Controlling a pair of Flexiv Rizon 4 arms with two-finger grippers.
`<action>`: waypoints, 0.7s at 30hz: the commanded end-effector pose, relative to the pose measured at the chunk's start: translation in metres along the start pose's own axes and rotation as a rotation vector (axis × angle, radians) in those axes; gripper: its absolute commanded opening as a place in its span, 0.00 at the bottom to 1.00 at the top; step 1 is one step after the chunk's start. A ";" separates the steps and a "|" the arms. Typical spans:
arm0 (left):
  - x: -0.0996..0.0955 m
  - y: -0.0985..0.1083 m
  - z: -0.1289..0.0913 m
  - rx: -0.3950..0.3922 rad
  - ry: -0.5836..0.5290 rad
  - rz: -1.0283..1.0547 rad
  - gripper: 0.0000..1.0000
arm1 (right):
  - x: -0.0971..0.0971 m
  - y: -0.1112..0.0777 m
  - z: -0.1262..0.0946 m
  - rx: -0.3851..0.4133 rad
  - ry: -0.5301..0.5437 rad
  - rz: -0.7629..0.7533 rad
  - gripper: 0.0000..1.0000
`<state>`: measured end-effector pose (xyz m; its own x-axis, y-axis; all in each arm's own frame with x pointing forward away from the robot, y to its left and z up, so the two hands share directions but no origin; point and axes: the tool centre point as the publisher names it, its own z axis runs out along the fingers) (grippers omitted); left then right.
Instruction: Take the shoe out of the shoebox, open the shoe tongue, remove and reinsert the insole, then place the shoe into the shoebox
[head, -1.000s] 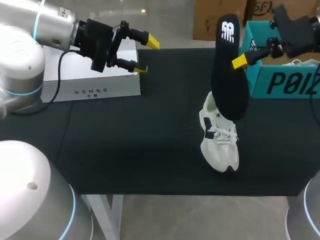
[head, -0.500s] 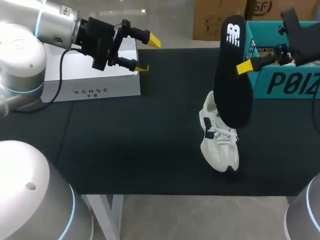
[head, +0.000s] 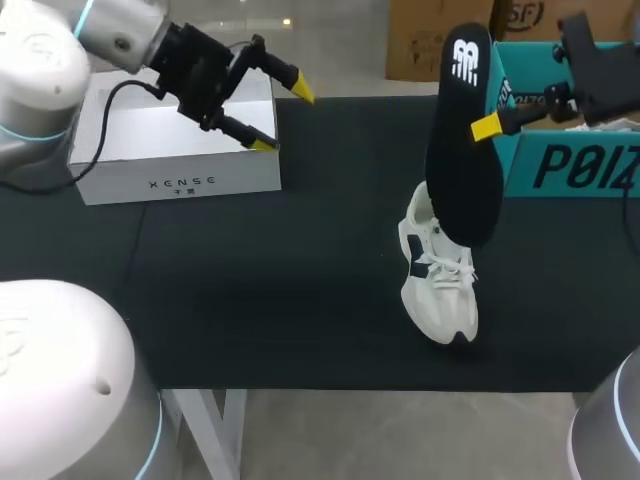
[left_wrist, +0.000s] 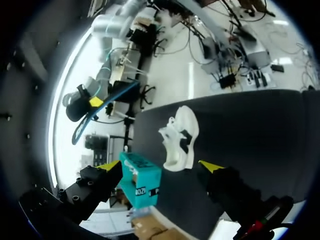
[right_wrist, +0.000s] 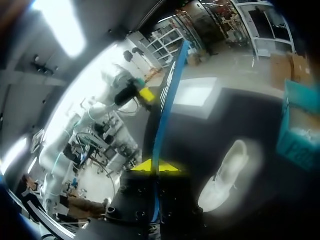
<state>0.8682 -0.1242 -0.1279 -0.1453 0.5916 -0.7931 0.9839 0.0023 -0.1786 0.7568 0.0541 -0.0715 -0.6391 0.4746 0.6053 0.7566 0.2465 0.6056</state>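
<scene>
Nearby, white box (head: 170, 150) by left gripper (head: 283, 117); shoebox (head: 570, 165) beside insole (head: 462, 150).

Bright overhead light, glare on white box (head: 150, 150), soft shadows

Both arms aloft, one at each side.
Left gripper (head: 283, 117) hangs with fingers spread; right gripper (right_wrist: 156, 166) pinches the insole (head: 462, 170).

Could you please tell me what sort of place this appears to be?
Probably a robot test bench: a black-topped table, my right pincer holding a long black insole above a white lace-up sneaker, and a teal cardboard shoebox on the table.
</scene>
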 end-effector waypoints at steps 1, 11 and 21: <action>-0.004 0.012 -0.005 0.098 0.158 -0.069 1.00 | -0.008 0.008 0.002 0.013 -0.005 0.001 0.00; 0.001 0.013 -0.001 0.095 0.138 -0.066 1.00 | -0.014 0.013 0.003 0.001 -0.020 -0.004 0.00; 0.001 0.013 -0.001 0.095 0.138 -0.066 1.00 | -0.019 0.034 0.003 -0.050 -0.077 -0.045 0.00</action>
<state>0.8815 -0.1237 -0.1304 -0.1884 0.6948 -0.6941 0.9572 -0.0283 -0.2881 0.7922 0.0518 -0.0650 -0.6564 0.5222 0.5445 0.7199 0.2175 0.6592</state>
